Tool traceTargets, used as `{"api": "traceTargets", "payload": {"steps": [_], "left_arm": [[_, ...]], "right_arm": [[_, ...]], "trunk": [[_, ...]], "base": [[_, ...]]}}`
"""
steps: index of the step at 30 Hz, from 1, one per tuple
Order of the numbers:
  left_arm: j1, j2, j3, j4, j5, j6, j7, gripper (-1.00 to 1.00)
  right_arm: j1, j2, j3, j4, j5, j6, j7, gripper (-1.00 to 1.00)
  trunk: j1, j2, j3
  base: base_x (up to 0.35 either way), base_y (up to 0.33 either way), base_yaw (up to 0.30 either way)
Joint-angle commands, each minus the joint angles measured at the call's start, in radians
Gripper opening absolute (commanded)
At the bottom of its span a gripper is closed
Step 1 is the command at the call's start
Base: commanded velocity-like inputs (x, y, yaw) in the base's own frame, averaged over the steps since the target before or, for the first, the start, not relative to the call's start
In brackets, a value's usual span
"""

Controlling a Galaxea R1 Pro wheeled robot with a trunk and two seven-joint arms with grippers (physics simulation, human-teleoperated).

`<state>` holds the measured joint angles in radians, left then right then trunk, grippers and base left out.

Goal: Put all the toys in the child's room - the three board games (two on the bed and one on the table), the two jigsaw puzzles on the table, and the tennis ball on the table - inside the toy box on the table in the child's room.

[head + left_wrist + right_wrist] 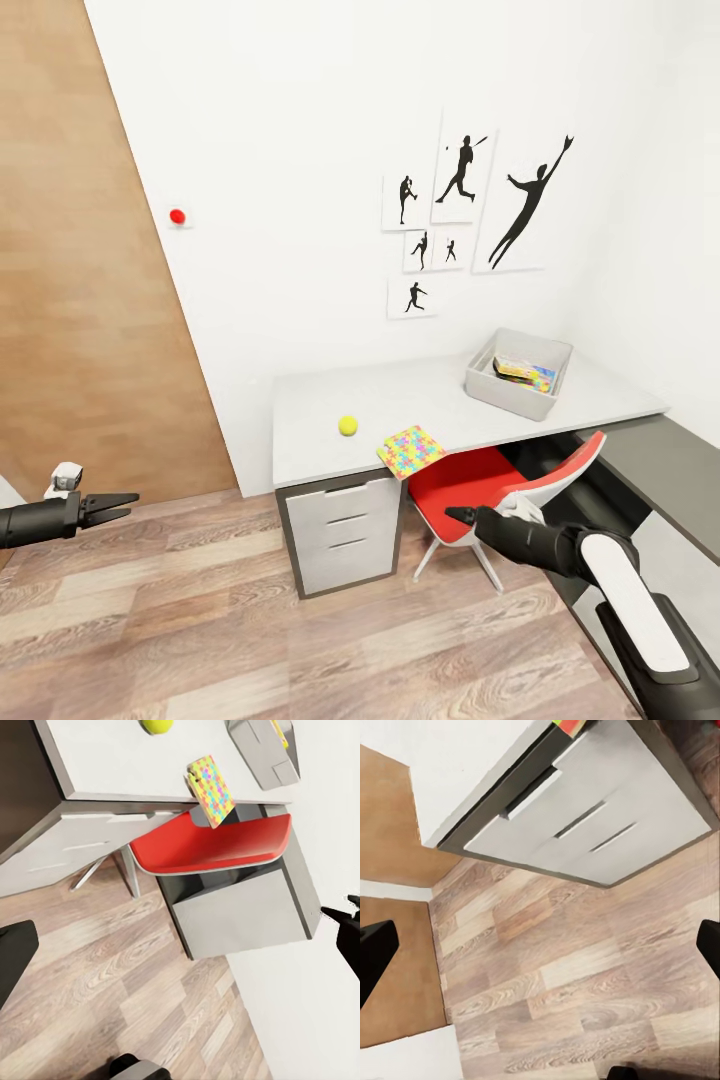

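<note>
Door: a brown wooden door (70, 250) stands at the far left of the head view, beside the white wall.
Left gripper: the left gripper (112, 506) hangs over the wood-plank floor (230, 620), well apart from the table, holding nothing; its jaws stand wide apart.
Wall dot: a small red dot (177, 215) sits on the wall, above and left of the table.
Table: the table (420, 400) has a pale grey top against the wall, with three white drawers (345, 530) under its left end.
Tennis ball: the tennis ball (347, 425) lies on the table top near the front edge, left of the puzzle.
Jigsaw puzzle: one jigsaw puzzle (412, 450) lies at the front edge, overhanging it above the red chair (470, 490).
Prints: black baseball-player silhouettes (470, 210) hang on the wall above the table.
Toy box: the toy box (517, 372) stands on the right part of the table, near the wall, with colourful flat items (527, 374) inside; which toys they are cannot be told.
Right gripper: the right gripper (458, 516) hovers in front of the chair, below the table edge, holding nothing; its jaws stand apart, seen at opposite edges of the right wrist view.
</note>
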<state>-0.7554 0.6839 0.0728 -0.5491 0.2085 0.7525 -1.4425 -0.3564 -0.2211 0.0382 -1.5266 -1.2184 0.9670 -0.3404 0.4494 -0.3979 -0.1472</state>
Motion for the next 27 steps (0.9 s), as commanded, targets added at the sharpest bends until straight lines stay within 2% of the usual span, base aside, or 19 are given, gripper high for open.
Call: {"api": "traceTargets", "payload": {"steps": [1,3,7,10,12,13,16,19,27], "left_arm": [[-0.001,0.0,-0.001,0.0,0.001,0.01,-0.003,1.0],[-0.001,0.0,-0.001,0.0,0.001,0.01,-0.002,1.0],[-0.001,-0.005,-0.001,0.0,0.001,0.001,-0.001,1.0],[-0.001,-0.019,0.0,0.0,0.001,-0.016,0.0,1.0],[-0.001,-0.023,0.0,0.0,0.001,-0.018,0.0,1.0],[-0.001,-0.027,0.001,0.0,0.002,-0.02,0.001,1.0],[-0.001,-0.035,0.004,0.0,0.003,-0.021,0.001,1.0],[-0.001,-0.047,0.005,0.0,0.005,-0.021,0.001,1.0],[-0.001,-0.059,0.007,0.0,0.008,-0.021,0.001,1.0]], "right_arm": [[-0.001,-0.001,0.001,-0.015,-0.01,0.003,0.021,1.0],[-0.001,-0.001,0.0,-0.024,-0.01,0.004,0.06,1.0],[-0.001,-0.005,-0.006,-0.037,-0.008,0.006,0.212,1.0],[-0.001,-0.016,-0.019,-0.042,-0.005,0.005,0.408,1.0],[-0.001,-0.02,-0.029,-0.042,-0.004,0.003,0.475,1.0],[-0.001,-0.023,-0.04,-0.042,-0.004,0.002,0.532,1.0],[-0.001,-0.027,-0.055,-0.041,-0.002,0.0,0.606,1.0],[-0.001,-0.028,-0.063,-0.038,-0.001,-0.001,0.642,1.0],[-0.001,-0.03,-0.086,-0.033,-0.001,-0.001,0.662,1.0]], "trunk": [[0.001,-0.002,-0.002],[0.001,-0.002,-0.002],[0.001,-0.002,-0.002],[0.001,-0.002,-0.002],[0.001,-0.002,-0.002],[0.001,-0.002,-0.002],[0.001,-0.002,-0.002],[0.001,-0.002,-0.002],[0.001,-0.002,-0.002]], "base": [[0.0,-0.042,0.0],[0.0,-0.061,0.0],[0.0,-0.103,0.0],[0.0,-0.124,0.0],[0.0,-0.12,0.0],[0.0,-0.079,0.0],[0.0,-0.049,0.0],[0.0,-0.018,0.0],[0.0,-0.163,-0.003]]}}
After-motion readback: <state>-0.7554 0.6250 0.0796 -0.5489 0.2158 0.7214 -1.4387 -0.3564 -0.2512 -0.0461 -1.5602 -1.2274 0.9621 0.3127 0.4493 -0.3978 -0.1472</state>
